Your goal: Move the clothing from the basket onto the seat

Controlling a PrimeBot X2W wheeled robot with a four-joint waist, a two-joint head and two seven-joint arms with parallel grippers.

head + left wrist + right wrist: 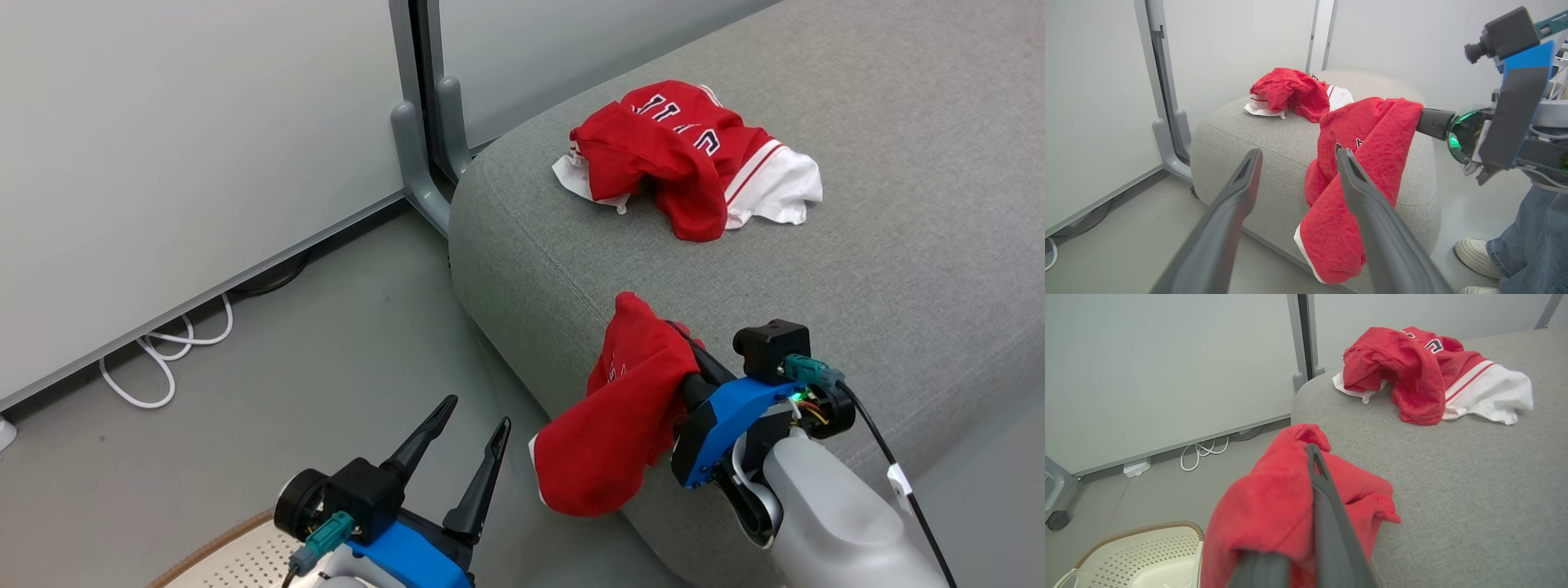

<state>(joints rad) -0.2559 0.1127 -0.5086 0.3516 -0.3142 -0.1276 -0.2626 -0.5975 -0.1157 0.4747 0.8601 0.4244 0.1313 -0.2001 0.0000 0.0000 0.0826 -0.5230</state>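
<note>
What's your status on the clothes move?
Left claw open, free. Right claw shut on plain red garment, hanging over seat edge, not released. Striped garment already on seat. Person's shoe beside seat, clear of claws.

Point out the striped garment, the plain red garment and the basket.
striped garment (694, 159), head view, red middle folds.
plain red garment (612, 433), head view, hanging lower part.
basket (1133, 553), right wrist view, perforated wall.

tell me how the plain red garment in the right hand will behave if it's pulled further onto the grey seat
Probably floppy: the plain red fabric garment sags in folds from the right hand. Most of it hangs past the edge of the grey upholstered seat, so it might slide off if released here.
</note>
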